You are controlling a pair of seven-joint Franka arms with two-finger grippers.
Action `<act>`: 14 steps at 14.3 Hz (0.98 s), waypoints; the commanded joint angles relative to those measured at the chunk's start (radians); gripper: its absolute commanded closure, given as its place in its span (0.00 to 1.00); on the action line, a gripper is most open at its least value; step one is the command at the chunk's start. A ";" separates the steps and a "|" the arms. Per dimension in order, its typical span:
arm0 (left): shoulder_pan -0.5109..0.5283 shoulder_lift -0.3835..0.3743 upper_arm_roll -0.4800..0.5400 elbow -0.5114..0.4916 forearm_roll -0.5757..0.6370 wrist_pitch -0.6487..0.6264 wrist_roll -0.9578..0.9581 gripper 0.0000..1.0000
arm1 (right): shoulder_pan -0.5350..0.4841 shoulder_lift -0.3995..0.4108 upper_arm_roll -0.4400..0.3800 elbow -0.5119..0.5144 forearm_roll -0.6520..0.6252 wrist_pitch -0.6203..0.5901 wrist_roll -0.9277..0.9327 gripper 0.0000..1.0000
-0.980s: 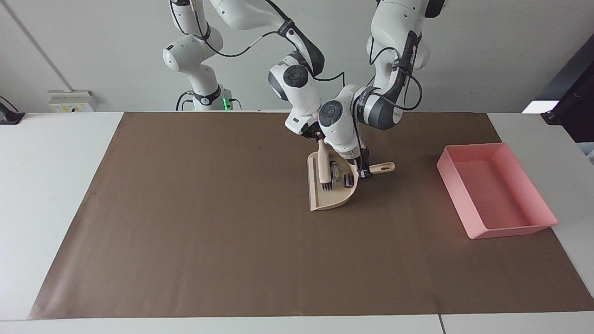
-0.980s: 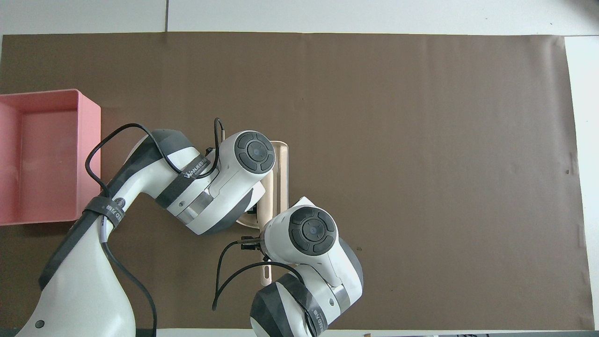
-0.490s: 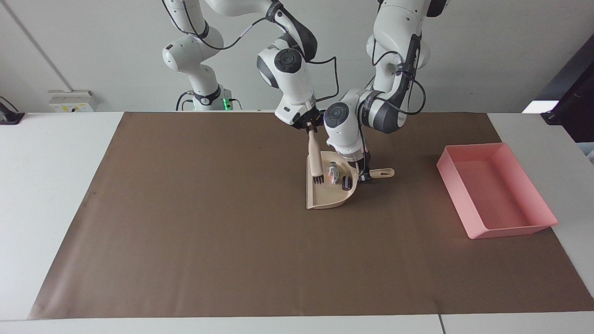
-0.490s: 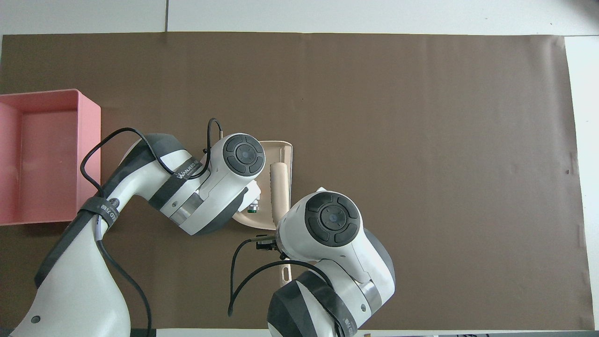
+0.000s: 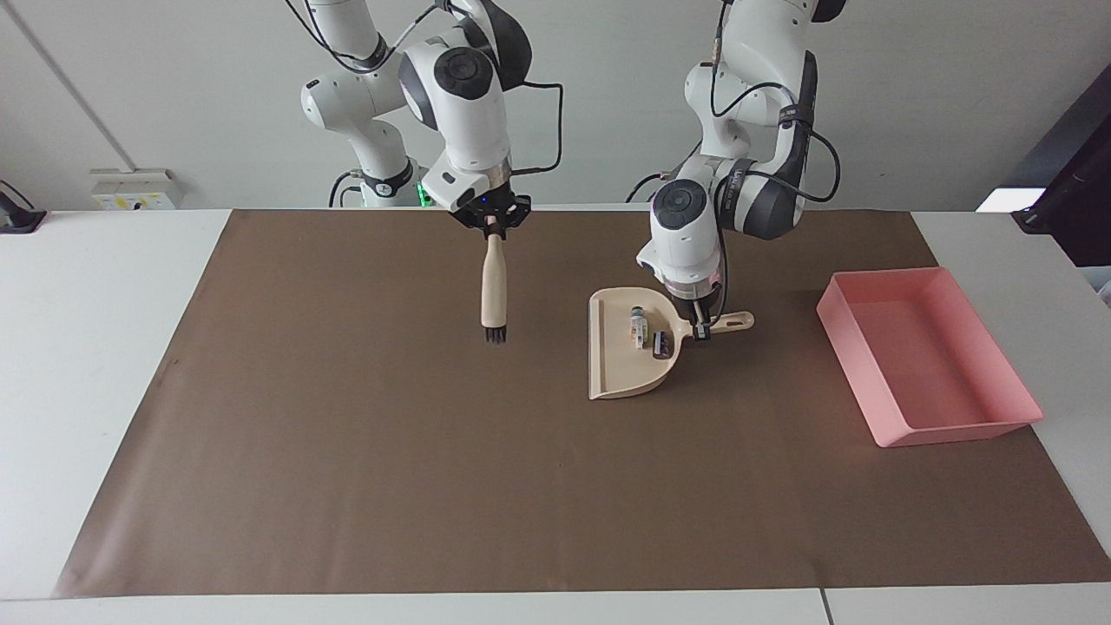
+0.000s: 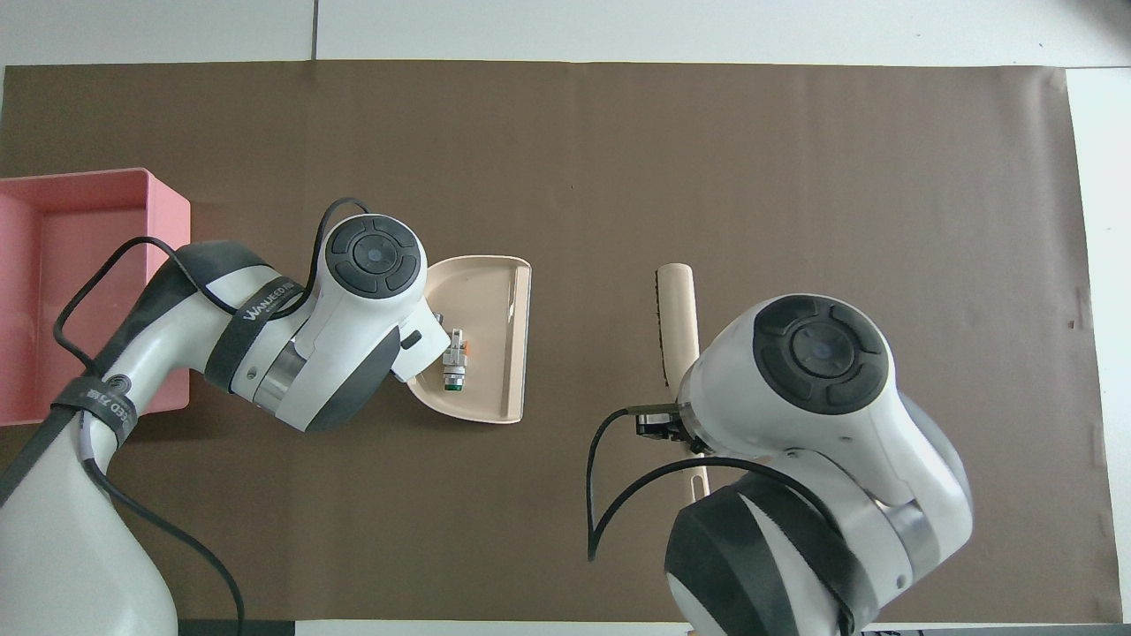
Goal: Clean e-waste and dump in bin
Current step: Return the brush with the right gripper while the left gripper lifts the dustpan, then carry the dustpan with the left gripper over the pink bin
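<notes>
Dustpan (image 5: pixel 627 347) and bin (image 5: pixel 927 358) are the two containers on the brown mat (image 5: pixel 347 451). The beige dustpan sits near the mat's middle, and in it lies the e-waste (image 5: pixel 647 332) — a small whitish-grey piece with a green end and a darker black piece just beside it, gathered toward the pan's closed end by the handle. Taking the facing view as a clock face centred on the dustpan, the pink bin stands at three o'clock, well apart, at the left arm's end of the table; its floor shows bare pink with no parts in it.

The left gripper (image 5: pixel 700 332) comes down at the root of the dustpan's handle (image 5: pixel 731 321), at about two o'clock from the pan's middle, its fingers closed on that handle. Whether the pan rests flat on the mat or is slightly raised cannot be told.

The right gripper (image 5: pixel 492 227) hangs over the mat at about ten o'clock from the dustpan, fingers clamped on the pale wooden handle of a brush (image 5: pixel 494 291). The brush is held roughly level, dark bristles downward and clear of the mat, well apart from the dustpan.

In the overhead view a dark strap round the left arm's forearm carries white lettering (image 6: pixel 266 299) — it begins "WANJEED", and the rest is too small to read. The dustpan, bin and brush show no readable label.
</notes>
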State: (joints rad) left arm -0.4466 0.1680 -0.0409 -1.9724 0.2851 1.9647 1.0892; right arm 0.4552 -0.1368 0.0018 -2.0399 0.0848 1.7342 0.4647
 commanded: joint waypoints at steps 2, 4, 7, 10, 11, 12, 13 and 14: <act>0.038 -0.045 0.000 -0.029 -0.035 0.013 0.070 1.00 | -0.255 -0.033 0.015 -0.049 -0.054 -0.039 -0.263 1.00; 0.064 -0.056 0.000 -0.032 -0.092 0.017 0.121 1.00 | -0.366 -0.040 0.015 -0.107 -0.075 0.007 -0.365 1.00; 0.103 -0.065 0.000 -0.058 -0.159 0.045 0.175 1.00 | -0.472 -0.035 0.015 -0.202 -0.134 0.138 -0.486 1.00; 0.146 -0.094 -0.002 -0.118 -0.194 0.111 0.186 1.00 | -0.532 -0.029 0.015 -0.238 -0.137 0.200 -0.577 1.00; 0.166 -0.094 -0.001 -0.118 -0.237 0.115 0.211 1.00 | -0.530 -0.029 0.015 -0.238 -0.138 0.200 -0.577 1.00; 0.178 -0.096 0.000 -0.118 -0.268 0.123 0.241 1.00 | -0.529 -0.029 0.017 -0.240 -0.142 0.200 -0.577 1.00; 0.195 -0.096 0.000 -0.118 -0.285 0.134 0.250 1.00 | -0.529 -0.029 0.017 -0.240 -0.142 0.200 -0.577 1.00; 0.218 -0.096 0.000 -0.118 -0.300 0.137 0.264 1.00 | -0.529 -0.029 0.017 -0.240 -0.142 0.202 -0.577 1.00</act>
State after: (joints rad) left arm -0.2706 0.1144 -0.0378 -2.0536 0.0322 2.0685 1.3067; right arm -0.0631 -0.1474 0.0051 -2.2673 -0.0378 1.9239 -0.0997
